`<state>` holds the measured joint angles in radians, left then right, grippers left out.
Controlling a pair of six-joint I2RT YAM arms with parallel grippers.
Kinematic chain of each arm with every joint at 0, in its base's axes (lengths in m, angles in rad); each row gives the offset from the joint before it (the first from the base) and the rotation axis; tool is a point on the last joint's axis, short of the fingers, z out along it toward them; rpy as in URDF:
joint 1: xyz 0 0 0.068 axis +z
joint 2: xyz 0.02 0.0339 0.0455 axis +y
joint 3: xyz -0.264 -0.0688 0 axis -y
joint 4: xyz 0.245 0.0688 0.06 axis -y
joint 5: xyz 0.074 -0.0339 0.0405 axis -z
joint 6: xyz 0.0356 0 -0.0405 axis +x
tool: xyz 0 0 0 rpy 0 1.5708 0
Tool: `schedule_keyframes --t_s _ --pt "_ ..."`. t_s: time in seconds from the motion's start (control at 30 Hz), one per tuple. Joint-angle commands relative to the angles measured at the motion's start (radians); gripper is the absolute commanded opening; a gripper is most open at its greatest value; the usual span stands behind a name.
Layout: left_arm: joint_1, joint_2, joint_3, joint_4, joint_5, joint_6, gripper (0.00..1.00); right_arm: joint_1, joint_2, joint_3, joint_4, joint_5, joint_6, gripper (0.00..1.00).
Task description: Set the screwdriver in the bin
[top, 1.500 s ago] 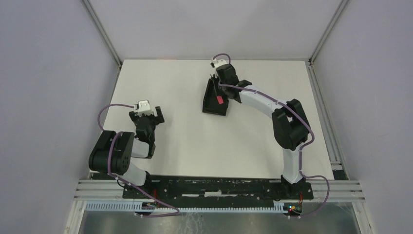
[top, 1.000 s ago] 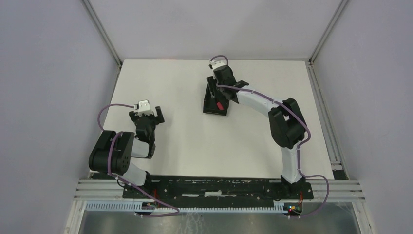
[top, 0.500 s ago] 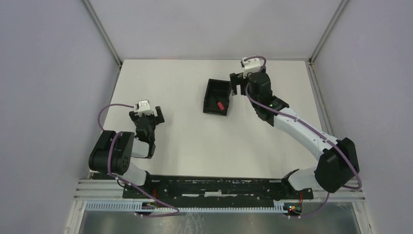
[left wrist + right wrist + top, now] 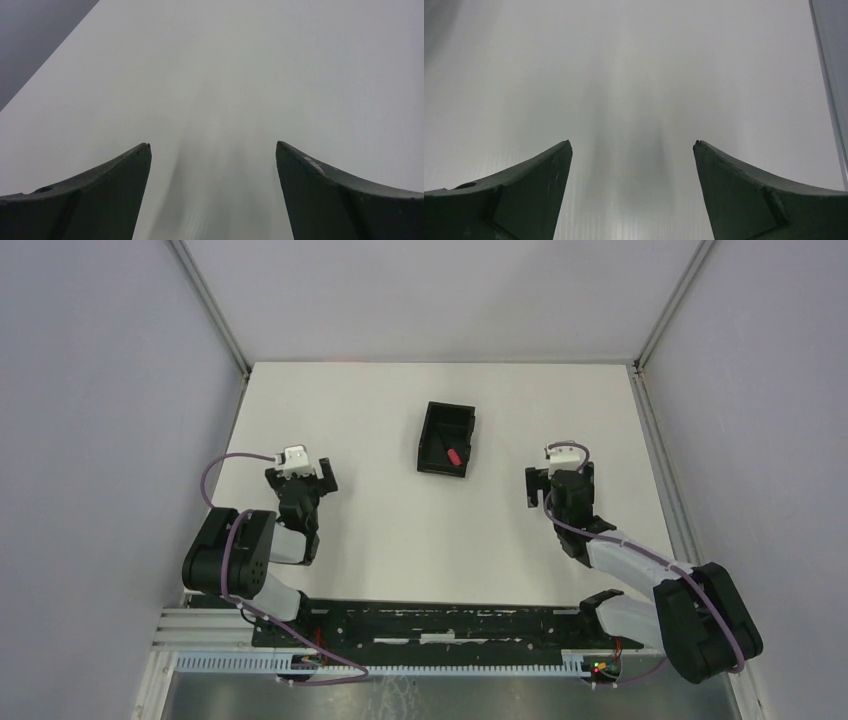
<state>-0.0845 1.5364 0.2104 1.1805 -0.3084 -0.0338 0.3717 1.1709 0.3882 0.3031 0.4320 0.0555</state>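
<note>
White counter (image 4: 380,540), pale grey walls on three sides. Bin (image 4: 441,471) sits toward the far middle of the counter, slightly skewed, open top up. Screwdriver (image 4: 453,455) lies inside it, its red handle showing near the right wall toward the near end; the shaft is too dark against the black floor to trace. Left pincer (image 4: 212,145) is low over the near-left counter, well apart from the bin, jaws spread wide, only bare counter showing between them. Right pincer (image 4: 632,142) is low over the near-right counter, to the right of the bin and nearer the bases, also apart from it, jaws spread wide, only bare counter between them. Both arms are folded close to their bases.
</note>
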Motion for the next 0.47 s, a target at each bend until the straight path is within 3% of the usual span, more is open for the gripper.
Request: schedule_keyframes --t_s 0.0,0.43 --pt "0.001 0.002 0.017 0.036 0.001 -0.013 1.0 -0.005 -0.05 -0.075 0.199 0.029 0.001 0.98" --pt "0.002 0.005 0.019 0.036 0.0 -0.014 1.0 -0.008 -0.044 -0.085 0.217 0.029 0.005 0.98"
